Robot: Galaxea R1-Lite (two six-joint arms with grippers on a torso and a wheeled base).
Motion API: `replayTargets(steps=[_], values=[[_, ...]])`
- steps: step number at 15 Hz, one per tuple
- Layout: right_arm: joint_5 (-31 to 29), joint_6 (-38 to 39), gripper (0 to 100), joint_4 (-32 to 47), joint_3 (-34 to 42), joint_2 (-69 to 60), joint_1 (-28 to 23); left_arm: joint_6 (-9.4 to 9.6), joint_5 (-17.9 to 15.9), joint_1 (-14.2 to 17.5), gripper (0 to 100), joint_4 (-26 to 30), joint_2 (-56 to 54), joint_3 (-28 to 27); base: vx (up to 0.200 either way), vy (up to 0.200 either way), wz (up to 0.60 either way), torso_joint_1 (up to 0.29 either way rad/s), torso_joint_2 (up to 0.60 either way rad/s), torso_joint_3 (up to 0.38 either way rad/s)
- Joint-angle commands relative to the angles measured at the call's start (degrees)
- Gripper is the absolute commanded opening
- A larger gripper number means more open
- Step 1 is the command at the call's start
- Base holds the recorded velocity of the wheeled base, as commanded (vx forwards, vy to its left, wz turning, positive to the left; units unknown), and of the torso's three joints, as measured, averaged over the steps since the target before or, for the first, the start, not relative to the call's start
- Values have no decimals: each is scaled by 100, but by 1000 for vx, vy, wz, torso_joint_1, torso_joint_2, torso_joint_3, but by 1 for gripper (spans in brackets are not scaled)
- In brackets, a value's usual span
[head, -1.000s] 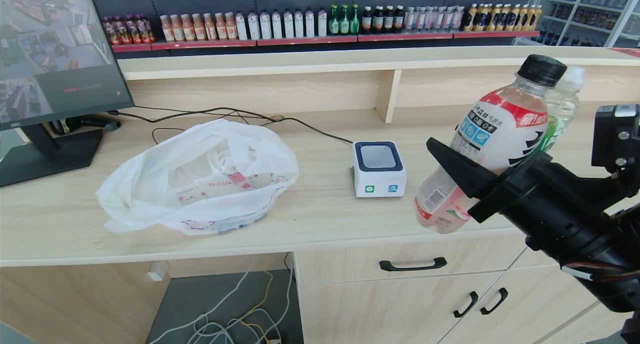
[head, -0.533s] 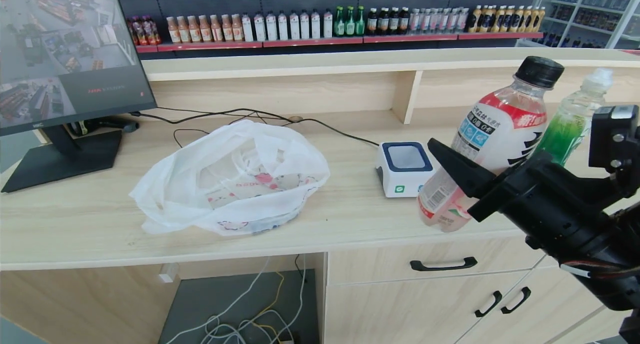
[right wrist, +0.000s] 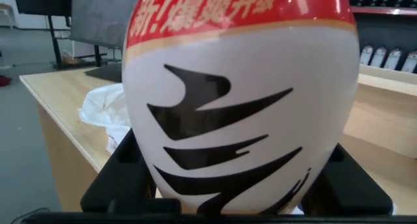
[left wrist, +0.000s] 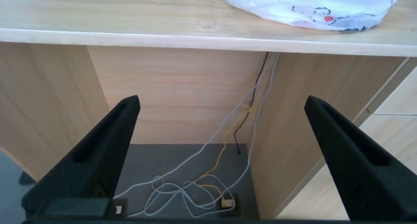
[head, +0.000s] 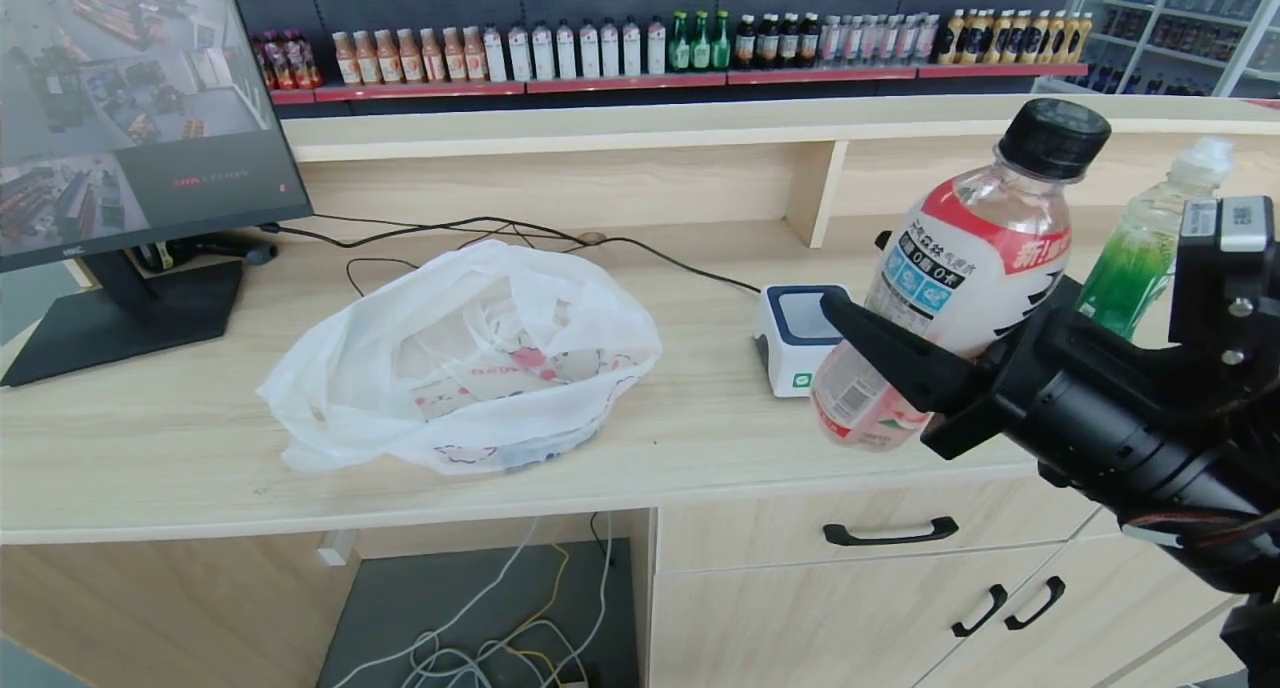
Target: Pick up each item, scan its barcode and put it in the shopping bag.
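A: Where do we log the bottle?

B: Right of centre in the head view, lifted off the worktop. It is tilted, with the black cap toward the upper right and the base down toward the scanner. The right tool pinches it round the lower body, and the right wrist view has the label wedged between both fingers.

A: Why the lean, do we think?

B: The barcode sits low on the label and faces the head camera, turned a little left, while the scanner's window faces up. We judge the tilt is meant to bring one toward the other. The near finger crosses just above the barcode and leaves it uncovered. The base overlaps the scanner's right edge in the frame, but we cannot tell whether it is truly over the window.

A: Left tool?

B: Spread wide and holding nothing. It is low, aimed under the worktop's edge at the cables on the floor. We suppose it is parked out of the way.

A: And the shopping bag?

B: Left of centre on the worktop, mouth slumped open upward, apart from the scanner. A drop from above should serve once the scan is done. A green bottle stands at the right edge, likely next.
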Motion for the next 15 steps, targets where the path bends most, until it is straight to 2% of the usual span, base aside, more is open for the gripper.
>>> replayTargets(steps=[1,3,5,7,9,11,15], values=[[123,-318,0,247,-516,197,-81,0,0,0,100,0,-2,0,0,0,0,0,0,0],[114,-643,0,475,-964,303,-28,0,0,0,100,0,-2,0,0,0,0,0,0,0],[114,-1601,0,730,-1263,373,16,0,0,0,100,0,-2,0,0,0,0,0,0,0],[290,-3016,0,1301,-1579,382,306,0,0,0,100,0,-2,0,0,0,0,0,0,0],[711,-3904,0,1767,-1966,531,227,0,0,0,100,0,-2,0,0,0,0,0,0,0],[1467,-4537,0,1820,-2502,848,33,0,0,0,100,0,-2,0,0,0,0,0,0,0],[2540,-5442,0,1820,-2405,1085,-626,0,0,0,100,0,-2,0,0,0,0,0,0,0]])
